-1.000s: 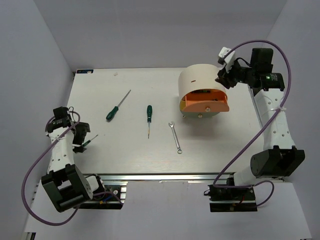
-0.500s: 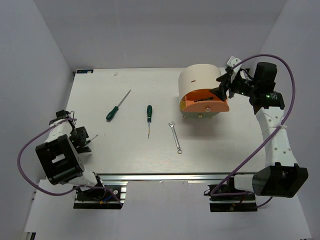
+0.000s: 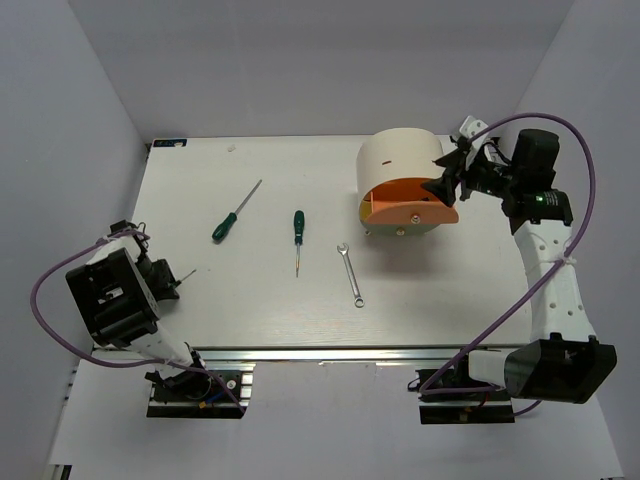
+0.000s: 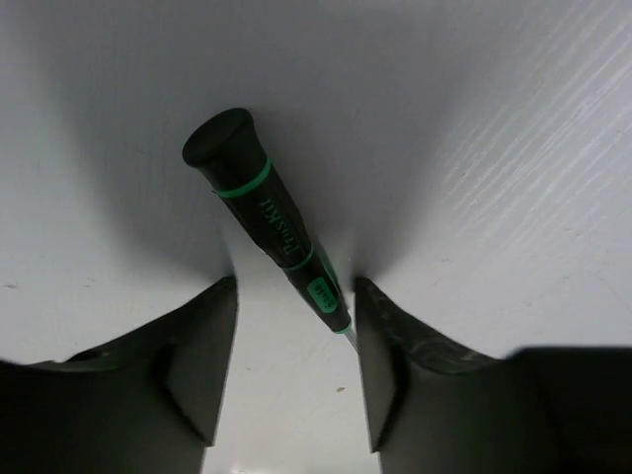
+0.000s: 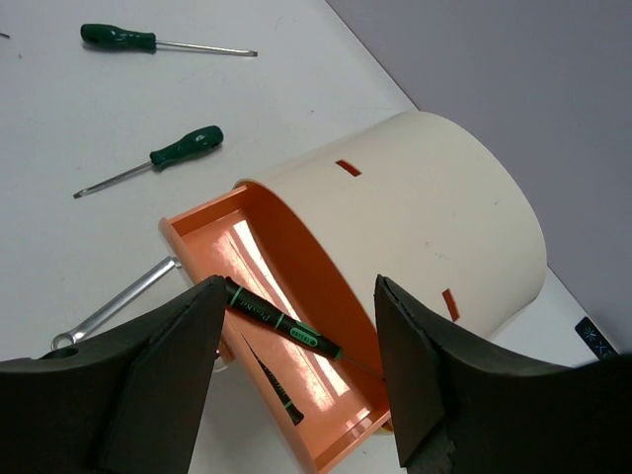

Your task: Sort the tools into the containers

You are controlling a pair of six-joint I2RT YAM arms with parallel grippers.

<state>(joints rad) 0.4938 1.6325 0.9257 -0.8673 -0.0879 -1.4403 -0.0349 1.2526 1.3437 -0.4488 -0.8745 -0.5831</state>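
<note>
My left gripper is low over the table's left edge. In the left wrist view its fingers straddle the shaft end of a dark, green-ringed screwdriver; the jaws are open, with a gap on the left side. My right gripper hangs open above the orange drawer of the beige drum container. A screwdriver lies loose inside that drawer. Two green-handled screwdrivers and a silver wrench lie on the table.
The white table ends in a metal rail at the near edge. Grey walls close in on the left, back and right. The drum stands at the back right, its drawer pulled out toward the wrench.
The left arm has swung down over the screwdriver at the left edge and its jaws have narrowed. The right gripper has moved from beside the drum to over the drawer.
</note>
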